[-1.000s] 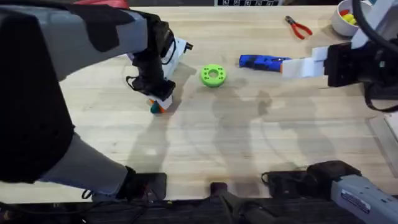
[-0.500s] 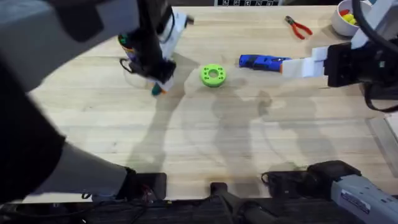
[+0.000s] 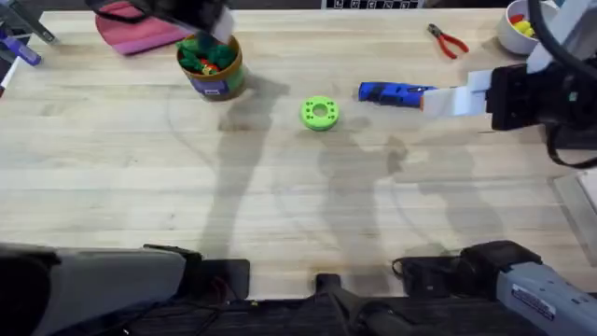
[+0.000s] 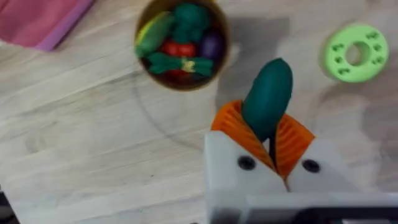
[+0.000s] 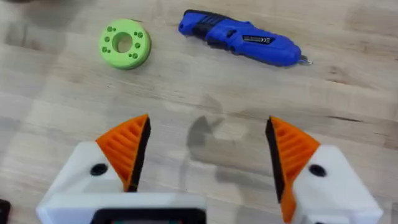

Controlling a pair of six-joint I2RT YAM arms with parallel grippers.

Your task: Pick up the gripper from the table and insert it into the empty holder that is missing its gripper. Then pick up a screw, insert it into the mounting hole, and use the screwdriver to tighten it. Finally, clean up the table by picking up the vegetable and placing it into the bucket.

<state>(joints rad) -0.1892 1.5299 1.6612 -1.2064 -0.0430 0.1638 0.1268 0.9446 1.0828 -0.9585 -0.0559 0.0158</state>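
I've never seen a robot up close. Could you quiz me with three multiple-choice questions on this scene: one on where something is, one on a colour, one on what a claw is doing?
1. Where does the blue pen-like powered screwdriver lie?
A. In the bucket
B. On the wooden table
C. In a gripper

2. What colour is the ring-shaped plastic disc?
A. Bright green
B. Red
C. White

3. What is the left gripper doing?
A. Open, holding nothing
B. Gripping the pink cloth
C. Gripping the dark green oblong toy vegetable

Answers: 1 B, it rests flat on the wood. 2 A, the overhead view shows it. 3 C, the orange pads clamp it beside the round yellow-tan bucket.
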